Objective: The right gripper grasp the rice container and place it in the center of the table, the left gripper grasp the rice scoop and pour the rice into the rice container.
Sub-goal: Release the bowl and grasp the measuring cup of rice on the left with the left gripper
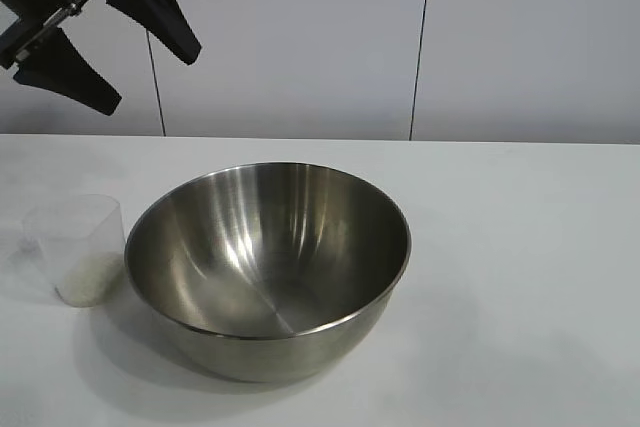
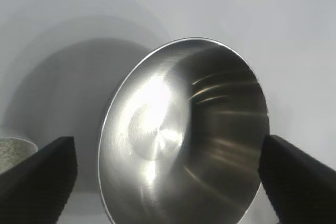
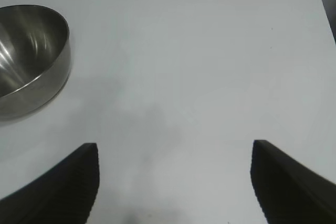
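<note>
Half rice scoop (image 2: 13,153) cut off (edge).

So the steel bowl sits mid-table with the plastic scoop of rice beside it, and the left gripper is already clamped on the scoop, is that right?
Not quite. The left gripper is not on the rice scoop: in the exterior view it hangs open in the air above it, holding nothing. The rest stands: the rice container sits mid-table with the scoop upright beside it, rice in its bottom.

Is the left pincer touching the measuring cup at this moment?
Apart. The exterior view shows the left pincer open and raised against the back wall, with clear space between it and the measuring cup standing on the table beside the steel bowl.
</note>
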